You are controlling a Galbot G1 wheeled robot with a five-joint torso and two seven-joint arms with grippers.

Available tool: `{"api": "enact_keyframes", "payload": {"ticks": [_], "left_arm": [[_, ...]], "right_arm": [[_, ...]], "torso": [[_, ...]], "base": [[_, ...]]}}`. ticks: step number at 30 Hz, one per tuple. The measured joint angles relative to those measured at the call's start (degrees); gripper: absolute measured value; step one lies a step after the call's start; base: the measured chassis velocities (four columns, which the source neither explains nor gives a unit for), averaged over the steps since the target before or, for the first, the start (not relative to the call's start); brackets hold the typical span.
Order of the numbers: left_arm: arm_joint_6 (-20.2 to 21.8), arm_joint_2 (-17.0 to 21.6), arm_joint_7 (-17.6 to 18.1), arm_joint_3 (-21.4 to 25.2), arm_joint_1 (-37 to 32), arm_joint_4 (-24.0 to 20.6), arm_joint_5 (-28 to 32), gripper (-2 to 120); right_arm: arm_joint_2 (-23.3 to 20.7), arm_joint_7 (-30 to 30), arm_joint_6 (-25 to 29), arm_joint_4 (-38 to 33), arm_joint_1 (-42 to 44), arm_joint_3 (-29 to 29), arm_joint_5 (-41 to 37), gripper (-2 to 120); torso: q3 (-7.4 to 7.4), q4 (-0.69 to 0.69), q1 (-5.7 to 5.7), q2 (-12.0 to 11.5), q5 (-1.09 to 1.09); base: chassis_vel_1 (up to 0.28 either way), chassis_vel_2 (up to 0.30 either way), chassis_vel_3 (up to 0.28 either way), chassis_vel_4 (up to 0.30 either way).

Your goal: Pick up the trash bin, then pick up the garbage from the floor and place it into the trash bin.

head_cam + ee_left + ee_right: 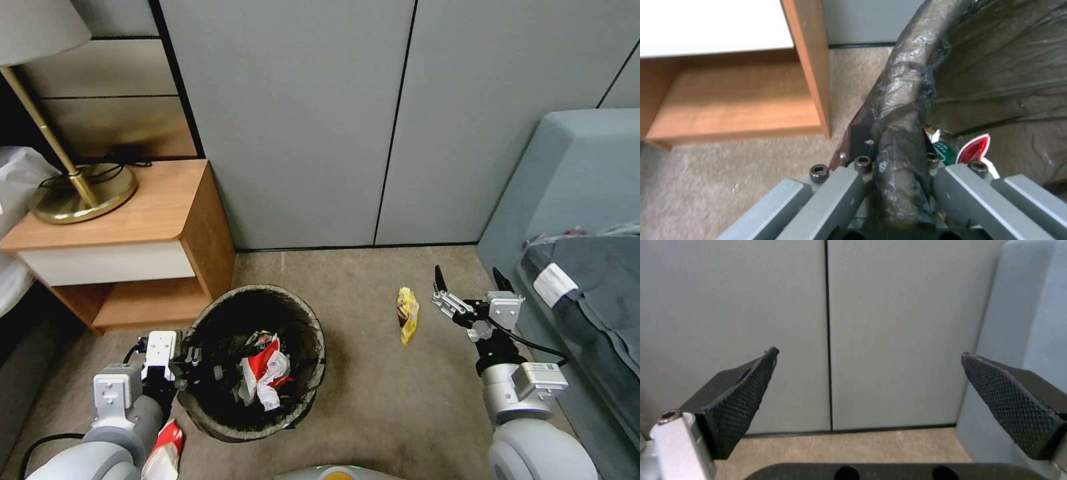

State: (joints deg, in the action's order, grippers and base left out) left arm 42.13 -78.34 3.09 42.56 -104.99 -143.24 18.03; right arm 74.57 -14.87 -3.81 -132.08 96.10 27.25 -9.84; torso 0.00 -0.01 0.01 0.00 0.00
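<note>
Trash bin (257, 363), round with a dark liner, is held up off the carpet (373, 400) beside the nightstand (120, 247), holding red-white wrappers (265, 373). A yellow wrapper (407, 314) lies right of it near the right hand (470, 280), fingers wide apart and empty. Left wrist view: the left hand (896, 186) clamps the liner-wrapped rim (907, 100), seemingly tight. Right wrist view: textured fingertips (735, 400) spread before the wall (889, 323).

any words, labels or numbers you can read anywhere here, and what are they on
No text can be read.
Yellow wrapper on the carpet: print too small.
Red-white wrapper in the trash bin: lettering too blurred.
Green label by the rim held in the left claw: blurred.
White tag on the bedding: unreadable.
</note>
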Motion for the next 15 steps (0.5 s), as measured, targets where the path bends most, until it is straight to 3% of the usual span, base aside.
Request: {"api": "enact_keyframes", "payload": {"ticks": [4, 15], "left_arm": [[0.0, -0.1, 0.0, -0.1, -0.1, 0.0, 0.0, 1], [0.0, 0.1, 0.0, 0.2, -0.3, 0.0, 0.0, 1]], "right_arm": [[-0.6, -0.4, -0.9, 0.9, -0.9, -0.2, -0.4, 100], [-2.8, -1.5, -8.2, 5.5, -4.0, -2.1, -4.3, 100]], "torso": [[0.01, 0.02, 0.01, 0.0, 0.00], [-0.01, 0.02, 0.00, 0.0, 0.00]], "base": [[-0.083, 0.098, 0.118, -0.075], [0.000, 0.000, 0.000, 0.000]]}}
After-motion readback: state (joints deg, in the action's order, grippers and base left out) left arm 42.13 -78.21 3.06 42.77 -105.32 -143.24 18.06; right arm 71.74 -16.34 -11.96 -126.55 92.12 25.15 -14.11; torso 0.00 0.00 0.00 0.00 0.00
